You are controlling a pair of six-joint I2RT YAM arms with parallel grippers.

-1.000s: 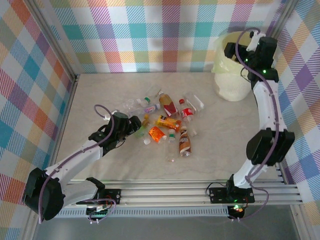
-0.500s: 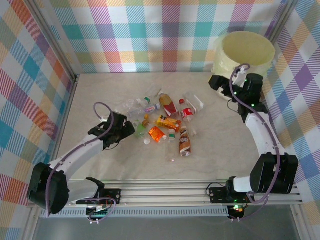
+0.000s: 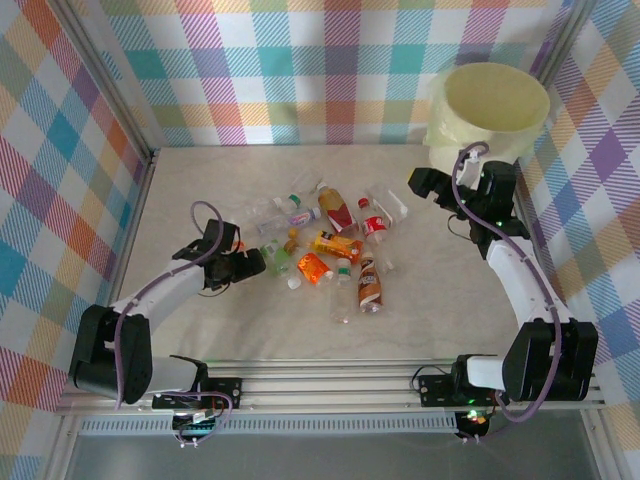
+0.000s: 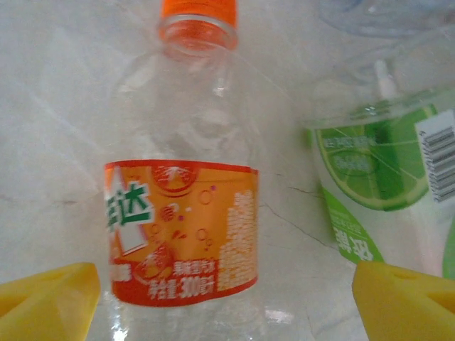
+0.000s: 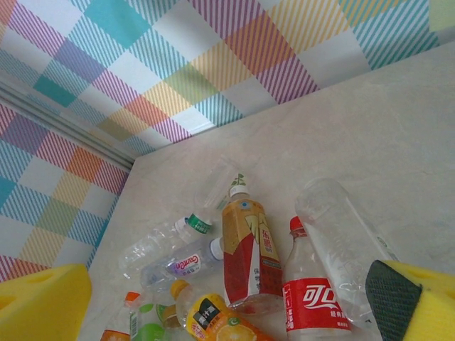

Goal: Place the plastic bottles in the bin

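Cream-yellow round plastic bin (image 3: 445,130), right claw (image 3: 420,182) released just beside it, left claw (image 4: 227,298) well apart from it, unclenched astride a clear orange-labelled plastic bottle (image 4: 181,234)

The orange-label bottle (image 4: 181,234) reads "达" and "300". The green-label bottle (image 4: 373,167) carries a barcode; the red-label bottle (image 5: 311,300) bears white Chinese characters

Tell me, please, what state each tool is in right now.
Left tool: open, straddling the clear plastic bottle with the orange label, not gripping it.
Right tool: open, empty.
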